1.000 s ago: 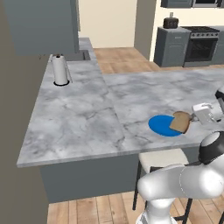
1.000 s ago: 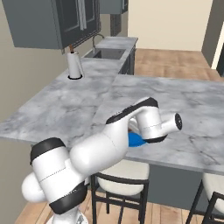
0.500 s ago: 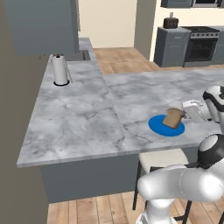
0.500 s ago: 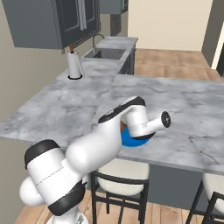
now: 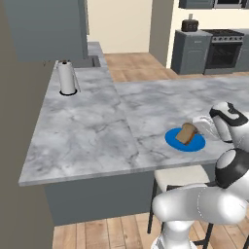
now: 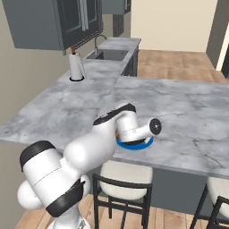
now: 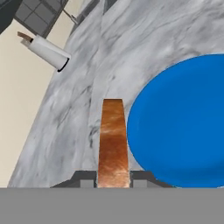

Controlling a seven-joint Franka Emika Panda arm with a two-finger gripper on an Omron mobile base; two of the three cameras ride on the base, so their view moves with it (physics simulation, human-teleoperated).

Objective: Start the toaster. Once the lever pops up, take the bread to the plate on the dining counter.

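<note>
Surface: the dining counter (image 5: 92, 126) is a wide L-shaped island with a grey-veined marble top over dark grey fronts; its near edge runs just in front of the robot's base.
Room: wood plank floor, cream walls, dark grey upper cabinets (image 6: 44, 22) above the far left run, a sink (image 6: 108, 54) with a tap set in the far counter, and a dark range (image 5: 223, 48) with a small dark appliance (image 5: 189, 24) on the cabinet beside it, too small to name with certainty.
Plate: the plate (image 5: 184, 140), flat and bright blue, lies on the marble near the counter's front edge.
Bread: the bread (image 5: 186, 133), a brown slice, stands tilted over the plate in the left base view; in the hand view it runs edge-on up from between the finger tips, over marble just beside the plate's rim.
Gripper: the gripper (image 7: 113, 178) is pinched onto the bread's upper end, its two dark tips pressed to either face.
Around: a paper towel roll (image 5: 67, 78) stands upright on its holder, well apart at the far left corner.
Below: stools (image 6: 123, 188) with pale seats and dark frames are tucked under the front edge.
In the way: in the right base view the arm's white wrist covers most of the plate, leaving a blue sliver.
</note>
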